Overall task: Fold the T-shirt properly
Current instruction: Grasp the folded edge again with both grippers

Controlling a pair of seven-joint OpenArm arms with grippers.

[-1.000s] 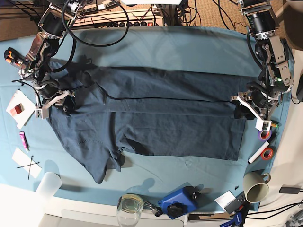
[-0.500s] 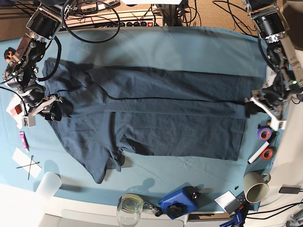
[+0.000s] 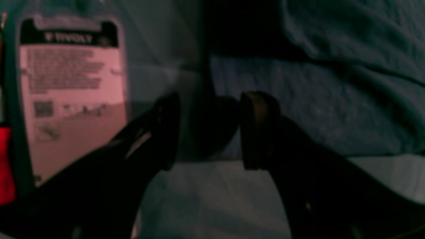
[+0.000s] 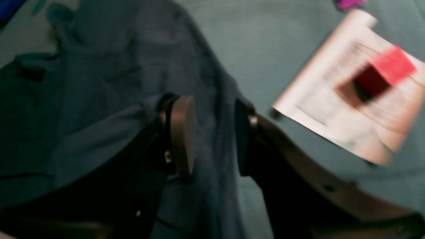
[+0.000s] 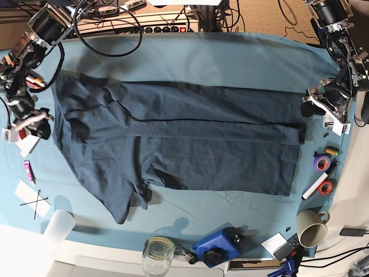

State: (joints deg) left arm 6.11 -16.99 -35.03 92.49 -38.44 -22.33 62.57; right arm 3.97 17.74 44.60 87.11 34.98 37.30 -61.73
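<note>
The dark navy T-shirt (image 5: 190,138) lies flat across the lighter teal tablecloth (image 5: 230,57), partly folded lengthwise, with a sleeve (image 5: 130,202) hanging toward the front right. My left gripper (image 5: 316,107) is open and empty just off the shirt's left end. In the left wrist view its fingers (image 3: 167,129) stand apart above the cloth, with the shirt's edge (image 3: 315,109) beyond them. My right gripper (image 5: 30,126) is open and empty at the shirt's right end. In the blurred right wrist view it (image 4: 212,136) hovers over the shirt's fabric (image 4: 109,99).
A printed card with a red square (image 5: 24,137) (image 4: 365,93) lies by the right gripper. A label sheet (image 3: 69,83) lies by the left gripper. Tape rolls (image 5: 321,163), a mug (image 5: 311,231), a blue device (image 5: 218,247), a glass jar (image 5: 157,254) and a paper cup (image 5: 57,225) line the front and left edges.
Both grippers have moved outward and toward the back, away from the shirt's two ends. The shirt's right end now lies spread further to the right.
</note>
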